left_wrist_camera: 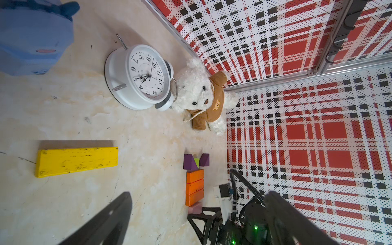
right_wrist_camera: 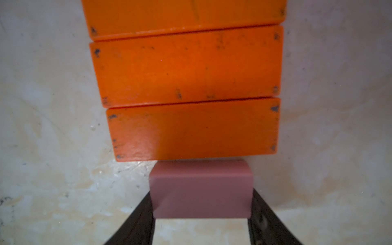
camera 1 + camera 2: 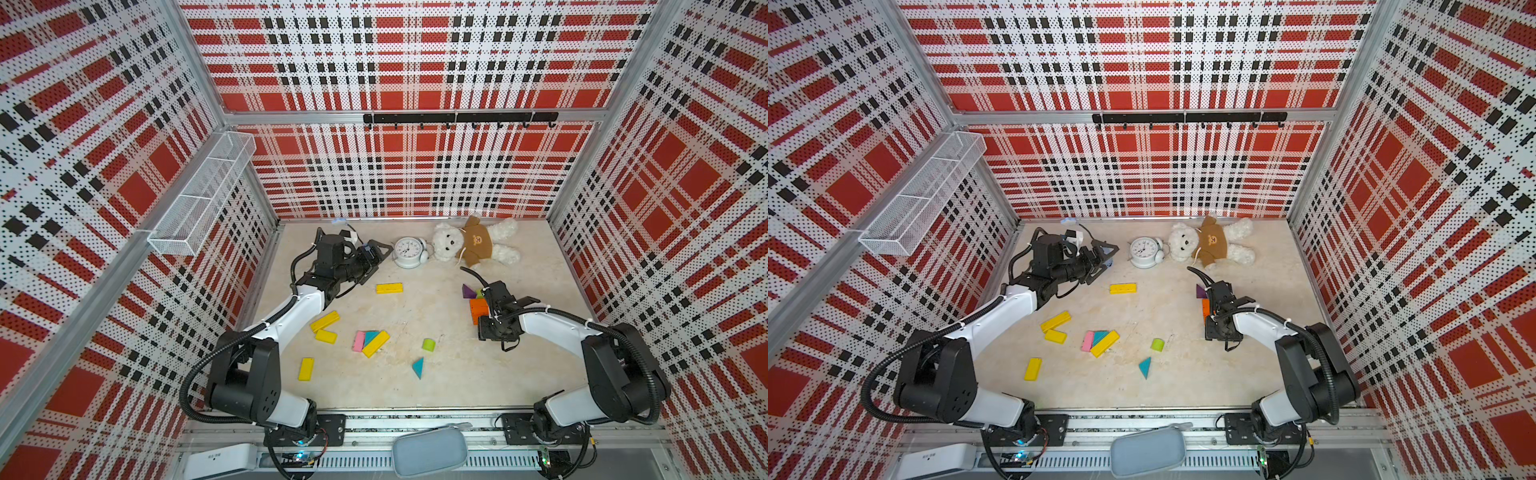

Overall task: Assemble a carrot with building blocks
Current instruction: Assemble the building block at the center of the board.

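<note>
Pink block: flat on tabletop, clamped betw. the fingers of R gripper, one finger against each side face. Far end butts the nearest orange bar, just ahead of the jaws.

Orange bars, 3 pcs: nearest, then middle orange bar, then far orange bar. Long sides touching, laid crosswise in a row running away from the jaws.

Past the row, per left wrist view: purple triangles, 2 pcs, w/ lime-green stub betw. them.

L gripper: jaws wide apart, nothing betw. them. Long yellow bar just beside the jaws, alarm clock just ahead, teddy bear past the clock.

Loose pcs, well apart from both grippers: pink bar, teal triangle, second lime stub, short yellow bar.
</note>
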You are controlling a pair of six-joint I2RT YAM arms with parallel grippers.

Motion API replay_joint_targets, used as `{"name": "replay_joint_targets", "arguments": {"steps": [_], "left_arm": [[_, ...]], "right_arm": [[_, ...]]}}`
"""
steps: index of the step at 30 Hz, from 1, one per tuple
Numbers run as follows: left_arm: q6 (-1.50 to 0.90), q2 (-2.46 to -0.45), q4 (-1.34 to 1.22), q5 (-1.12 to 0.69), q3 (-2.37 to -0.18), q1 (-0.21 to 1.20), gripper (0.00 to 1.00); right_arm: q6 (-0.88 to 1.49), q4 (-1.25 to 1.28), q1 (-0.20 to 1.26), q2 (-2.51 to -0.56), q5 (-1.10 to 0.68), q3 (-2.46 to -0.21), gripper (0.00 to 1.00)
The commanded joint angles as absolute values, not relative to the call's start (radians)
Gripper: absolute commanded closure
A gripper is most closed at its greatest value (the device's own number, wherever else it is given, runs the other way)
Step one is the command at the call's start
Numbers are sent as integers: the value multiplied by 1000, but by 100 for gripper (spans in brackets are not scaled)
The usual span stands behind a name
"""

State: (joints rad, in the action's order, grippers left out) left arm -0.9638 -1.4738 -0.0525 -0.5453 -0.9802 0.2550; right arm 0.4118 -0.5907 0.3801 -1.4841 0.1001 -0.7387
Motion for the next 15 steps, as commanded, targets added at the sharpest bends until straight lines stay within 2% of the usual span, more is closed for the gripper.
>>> {"name": "replay_joint_targets", "arguments": {"steps": [1,15], "left_arm": [[-957,-1483,-72,-552,-982,259,1],[-957,-1484,-72,-554,-982,262,1]], "right_arm": [[399,-590,378,-1502,110,-757,39],[402,-584,377,-1513,120,-762,39]]}}
